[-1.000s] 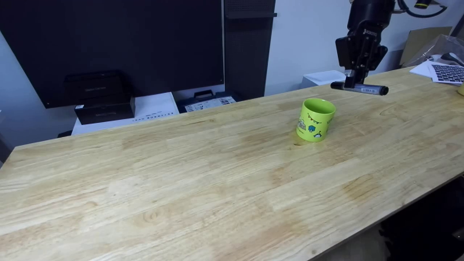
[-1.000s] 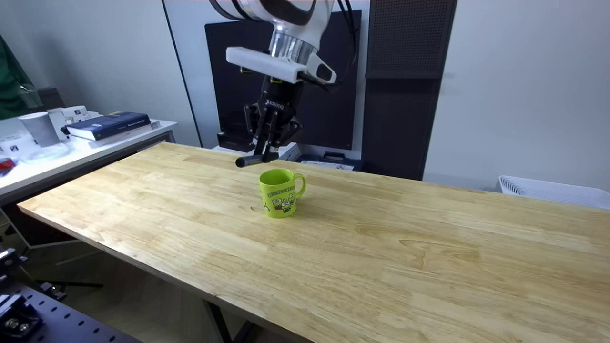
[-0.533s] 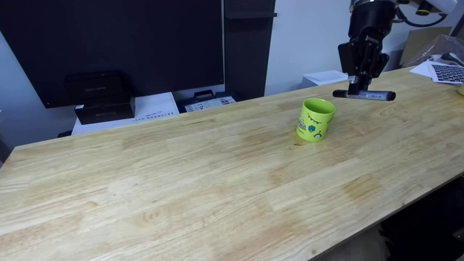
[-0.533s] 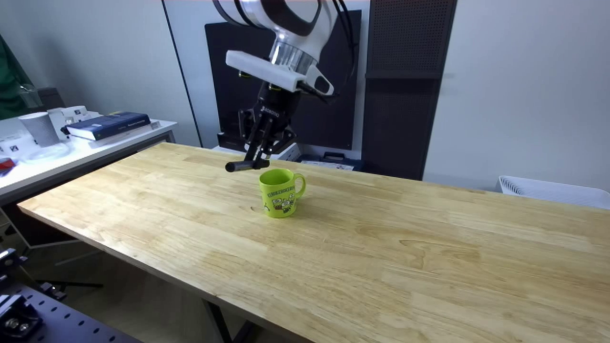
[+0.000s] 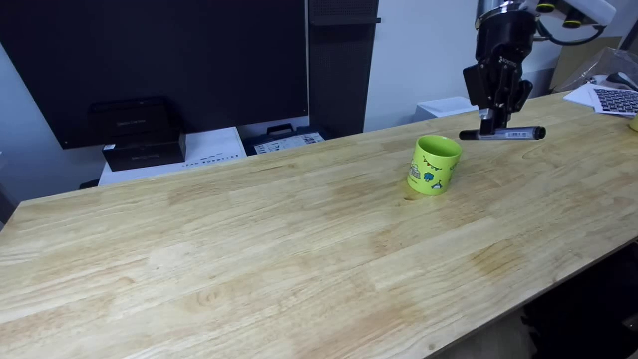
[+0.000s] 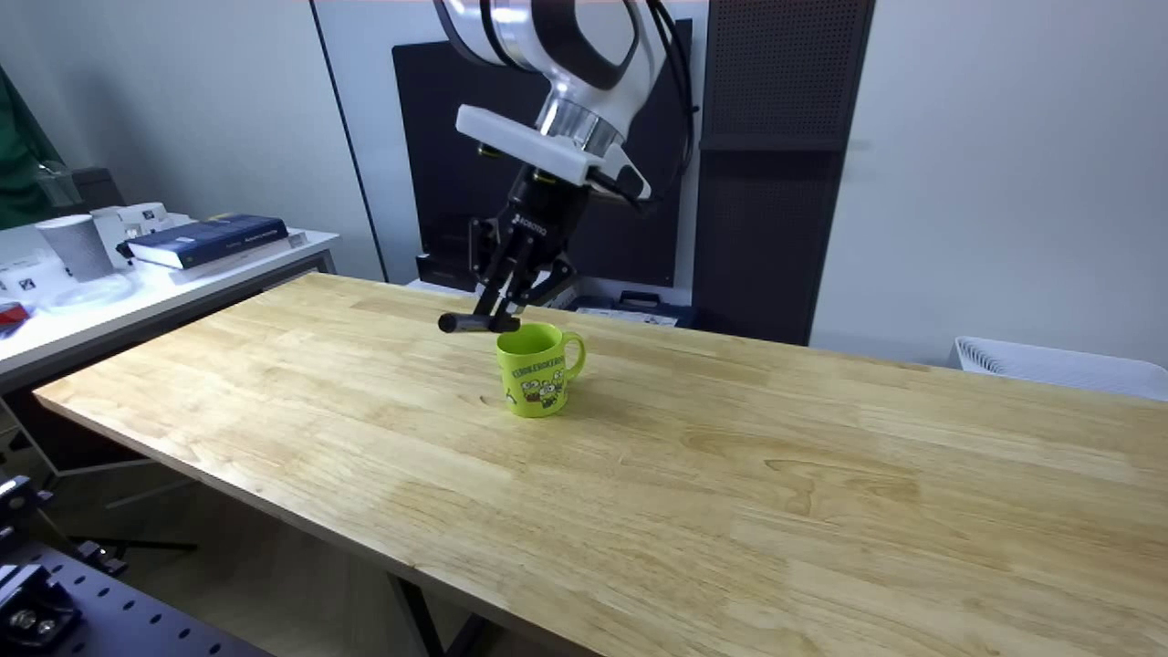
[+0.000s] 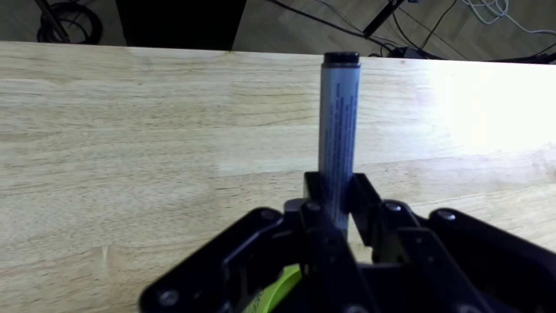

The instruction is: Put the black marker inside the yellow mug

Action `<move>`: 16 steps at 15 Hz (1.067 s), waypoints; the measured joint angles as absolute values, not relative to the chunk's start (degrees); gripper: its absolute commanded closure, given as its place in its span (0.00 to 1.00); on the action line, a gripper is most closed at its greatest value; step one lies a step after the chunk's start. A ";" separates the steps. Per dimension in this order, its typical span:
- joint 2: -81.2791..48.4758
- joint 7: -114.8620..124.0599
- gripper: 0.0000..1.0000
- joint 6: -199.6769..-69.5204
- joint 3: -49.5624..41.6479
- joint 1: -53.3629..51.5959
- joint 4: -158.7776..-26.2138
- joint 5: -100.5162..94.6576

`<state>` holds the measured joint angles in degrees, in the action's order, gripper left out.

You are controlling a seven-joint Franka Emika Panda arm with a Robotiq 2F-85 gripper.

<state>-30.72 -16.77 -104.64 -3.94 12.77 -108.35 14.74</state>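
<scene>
The black marker has a grey labelled body and black ends. It lies roughly level in the gripper, above the table. It also shows in an exterior view and in the wrist view. The gripper is shut on the marker's middle; both fingers pinch it in the wrist view. The yellow mug is yellow-green with printed pictures and stands upright, its handle showing in an exterior view. The marker is apart from the mug, beside and above its rim. In the wrist view the fingers hide most of the mug.
The wooden table carries papers and a keyboard at its far right end. A white bin and a black case stand behind it. A side table holds a blue book and a grey cup.
My gripper has come down with the marker, and the marker has turned from slightly tilted to nearly level. The mug has not moved.
</scene>
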 measured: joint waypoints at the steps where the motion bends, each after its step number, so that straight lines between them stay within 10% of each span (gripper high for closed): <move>1: -31.48 -16.76 0.95 -104.53 -4.08 12.86 -107.44 14.68; 16: -43.76 -16.82 0.95 -101.10 -1.97 13.34 -92.36 14.57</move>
